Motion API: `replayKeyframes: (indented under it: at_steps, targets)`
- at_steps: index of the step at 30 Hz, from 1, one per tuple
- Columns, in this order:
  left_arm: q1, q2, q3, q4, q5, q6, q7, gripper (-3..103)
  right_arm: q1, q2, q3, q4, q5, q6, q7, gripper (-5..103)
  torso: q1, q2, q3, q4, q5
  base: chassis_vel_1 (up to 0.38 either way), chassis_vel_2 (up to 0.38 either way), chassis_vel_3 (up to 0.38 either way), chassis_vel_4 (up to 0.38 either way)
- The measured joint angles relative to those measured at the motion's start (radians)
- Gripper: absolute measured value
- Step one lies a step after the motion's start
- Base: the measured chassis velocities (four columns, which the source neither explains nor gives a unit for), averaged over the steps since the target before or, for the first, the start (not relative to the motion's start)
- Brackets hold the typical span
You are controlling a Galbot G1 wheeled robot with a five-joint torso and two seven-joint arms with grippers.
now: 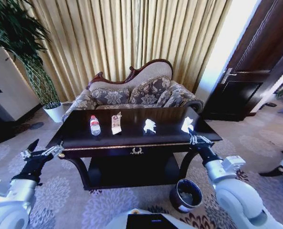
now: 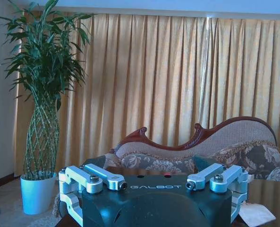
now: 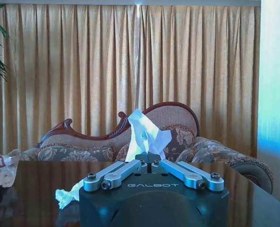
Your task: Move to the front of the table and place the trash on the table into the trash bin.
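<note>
A: Where did things stand at that moment?

B: The robot was already at the front of the table point(image 1: 108, 138). Four bits of trash lay on top: a bottle point(image 1: 95, 125) near the left, a beige wrapper point(image 1: 116, 123) just beside it, a white tissue point(image 1: 149, 126) in the middle, and a second tissue point(image 1: 187, 124) at the right end. The bin point(image 1: 186, 194) stood on the carpet below the table's right front corner.

A: And the arms?

B: The right gripper point(image 1: 191, 133) was at the right edge, its fingers closed together on that second tissue, which stuck up between them in the right wrist view. The left gripper point(image 1: 46, 152) hung off the table's left front corner with its fingers spread wide, holding nothing.

A: What could have gone wrong?

B: I'd say the hold was the weak point. A crumpled tissue is light and soft; pinched by only a fold, it could tear or slip free on the swing down and land on the carpet. The bin's mouth is small and sits close to the table leg, so a release slightly off would miss it.
</note>
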Motion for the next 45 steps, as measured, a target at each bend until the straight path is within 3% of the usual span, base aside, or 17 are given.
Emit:
replayKeyframes:
  at_steps: [12, 16, 25, 33, 37, 43, 45]
  targets:
    - [-0.002, -0.010, 0.002, 0.000, 0.008, -0.006, 0.006, 100, -0.002, 0.031, -0.033, -0.143, -0.027, 0.024, -0.030, 0, 0.000, 0.000, 0.000, -0.0001, -0.0001, 0.085, -0.089, -0.085, 0.083]
    - [-0.004, -0.008, -0.002, 0.000, 0.008, -0.006, 0.007, 100, -0.004, 0.039, -0.038, -0.305, -0.020, 0.022, -0.037, 0, 0.000, 0.000, 0.000, -0.0001, 0.0001, 0.000, 0.000, 0.000, 0.000]
    - [0.006, -0.013, -0.007, 0.000, 0.009, -0.023, 0.015, 100, 0.082, 0.049, -0.078, -0.757, -0.102, 0.069, -0.084, 0, 0.000, 0.000, 0.000, -0.0002, 0.0004, 0.000, 0.000, 0.000, 0.000]
    - [0.004, -0.015, -0.003, 0.000, 0.011, -0.027, 0.017, 100, 0.265, 0.076, -0.129, -1.149, -0.177, 0.117, -0.088, 0, 0.000, 0.000, 0.000, 0.0002, 0.0001, 0.000, 0.000, 0.000, 0.000]
    - [0.004, -0.017, 0.000, 0.000, 0.015, -0.036, 0.018, 100, 0.342, 0.111, -0.135, -1.280, -0.244, 0.129, -0.088, 0, 0.000, 0.000, 0.000, 0.0001, 0.0000, 0.000, 0.000, 0.000, 0.000]
    - [0.008, -0.011, -0.008, 0.000, 0.015, -0.047, 0.019, 100, 0.366, 0.143, -0.139, -1.331, -0.289, 0.131, -0.085, 0, 0.000, 0.000, 0.000, -0.0001, 0.0000, 0.000, 0.000, 0.000, 0.000]
    - [0.010, -0.010, -0.009, 0.000, 0.015, -0.049, 0.019, 100, 0.361, 0.147, -0.141, -1.329, -0.303, 0.138, -0.086, 11, 0.000, 0.000, 0.000, -0.0002, -0.0001, 0.000, 0.000, 0.000, 0.000]
